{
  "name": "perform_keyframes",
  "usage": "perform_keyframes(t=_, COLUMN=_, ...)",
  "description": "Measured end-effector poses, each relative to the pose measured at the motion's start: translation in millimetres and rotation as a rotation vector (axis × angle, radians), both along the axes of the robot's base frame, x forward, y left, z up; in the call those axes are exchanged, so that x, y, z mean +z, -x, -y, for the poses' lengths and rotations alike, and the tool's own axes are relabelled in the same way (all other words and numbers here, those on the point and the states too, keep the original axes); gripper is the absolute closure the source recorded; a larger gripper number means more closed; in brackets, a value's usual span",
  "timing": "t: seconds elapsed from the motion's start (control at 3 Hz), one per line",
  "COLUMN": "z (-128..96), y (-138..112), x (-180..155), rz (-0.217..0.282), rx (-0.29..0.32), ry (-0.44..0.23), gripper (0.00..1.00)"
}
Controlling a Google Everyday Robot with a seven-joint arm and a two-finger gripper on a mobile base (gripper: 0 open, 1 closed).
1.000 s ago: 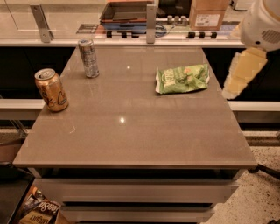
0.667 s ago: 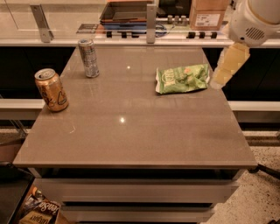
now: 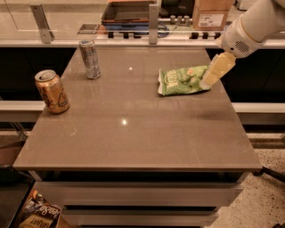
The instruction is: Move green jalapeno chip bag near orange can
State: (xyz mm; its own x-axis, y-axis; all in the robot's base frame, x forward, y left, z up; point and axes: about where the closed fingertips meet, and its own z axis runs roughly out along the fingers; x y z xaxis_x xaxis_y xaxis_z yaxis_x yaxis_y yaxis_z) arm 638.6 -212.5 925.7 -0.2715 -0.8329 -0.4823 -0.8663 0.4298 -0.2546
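Observation:
The green jalapeno chip bag (image 3: pixel 181 80) lies flat on the right rear part of the grey table (image 3: pixel 133 133). The orange can (image 3: pixel 52 91) stands upright near the table's left edge. My gripper (image 3: pixel 206 83), pale yellow, reaches in from the upper right on a white arm and its tip is at the bag's right end, over or touching it.
A taller silver-grey can (image 3: pixel 90 59) stands at the table's rear left. A counter with a tray (image 3: pixel 127 11) and a cardboard box (image 3: pixel 213 13) runs behind the table. A snack package (image 3: pixel 38 213) lies on the floor at the lower left.
My gripper has moved left from off the table's right side to the bag's right end. The bag and both cans have not moved.

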Motion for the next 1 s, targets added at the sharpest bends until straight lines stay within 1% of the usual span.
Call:
perform_keyframes(t=0.33, z=-11, y=-20, x=-33, rz=-0.034, rx=0.013, ry=-0.031, gripper=0.0)
perform_keyframes(t=0.67, z=-25, y=-30, x=-56, rz=-0.062, rx=0.015, ry=0.032, gripper=0.0)
perform_keyframes(t=1.0, z=-31, y=-35, x=-72, rz=-0.081, rx=0.013, ry=0.097, gripper=0.0)
